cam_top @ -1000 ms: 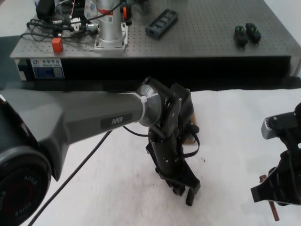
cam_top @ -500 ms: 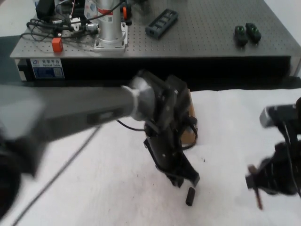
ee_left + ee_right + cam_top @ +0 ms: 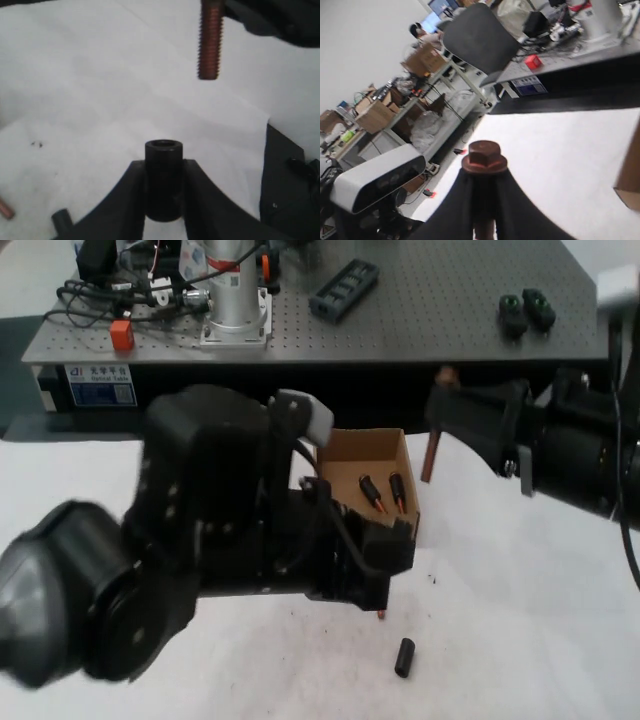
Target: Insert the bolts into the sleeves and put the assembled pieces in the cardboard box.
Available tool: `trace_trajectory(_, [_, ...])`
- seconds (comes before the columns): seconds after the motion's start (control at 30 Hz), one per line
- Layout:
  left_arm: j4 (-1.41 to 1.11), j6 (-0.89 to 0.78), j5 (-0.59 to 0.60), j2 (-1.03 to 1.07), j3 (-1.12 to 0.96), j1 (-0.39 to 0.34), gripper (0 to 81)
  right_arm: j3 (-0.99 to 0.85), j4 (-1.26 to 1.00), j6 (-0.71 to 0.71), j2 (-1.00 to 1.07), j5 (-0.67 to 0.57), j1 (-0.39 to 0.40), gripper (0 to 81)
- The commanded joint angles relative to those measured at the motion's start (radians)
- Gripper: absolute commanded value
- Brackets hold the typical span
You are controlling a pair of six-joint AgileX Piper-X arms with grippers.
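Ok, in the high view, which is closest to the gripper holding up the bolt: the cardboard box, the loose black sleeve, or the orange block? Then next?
From the right gripper:
1. cardboard box, just beside and below it.
2. loose sleeve, lying low, nearer the camera.
3. orange block, far back on the left.
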Motion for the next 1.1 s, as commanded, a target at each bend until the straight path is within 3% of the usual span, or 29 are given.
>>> trace_trajectory(0.0, [-0.076,-0.038,0.027,-0.03,0.01,0.0,0.6,0.001,-0.221,0.155,-0.009,-0.025,0.06,3.8])
trace_trajectory(0.93, [-0.129,-0.001,0.046,-0.03,0.01,0.0,0.6,0.001,-0.082,0.16,-0.009,-0.211,0.06,3.8])
trace_trajectory(1.0, [-0.129,0.028,0.046,-0.03,0.01,0.0,0.6,0.001,-0.075,0.16,-0.009,-0.246,0.06,0.6])
trace_trajectory(1.07, [-0.129,0.05,0.021,-0.03,0.01,0.0,0.6,0.001,-0.075,0.151,-0.009,-0.281,0.06,13.6])
